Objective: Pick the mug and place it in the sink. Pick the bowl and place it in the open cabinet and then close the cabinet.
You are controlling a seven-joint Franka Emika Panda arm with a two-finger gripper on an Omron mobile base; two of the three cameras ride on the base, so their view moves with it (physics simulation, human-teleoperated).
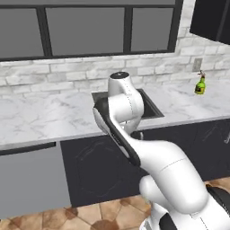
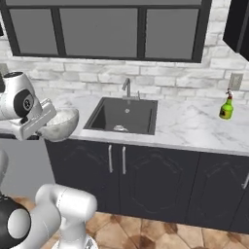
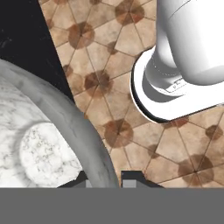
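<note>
Two jaws pinching bowl [image 3: 52, 144] rim

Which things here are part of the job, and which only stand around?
Part of the job: bowl, held at its rim by the tool; sink; a small pale thing in it, perhaps the mug.
Only standing: green bottle; faucet.

Bowl [image 3: 52, 144] cut off by left and bottom edges of hand view. Sink [image 1: 150, 107] mostly hidden behind arm in left base view. Cabinet [image 2: 238, 24] clipped at upper right corner. Bottle [image 2: 225, 108] label too small to read.
</note>
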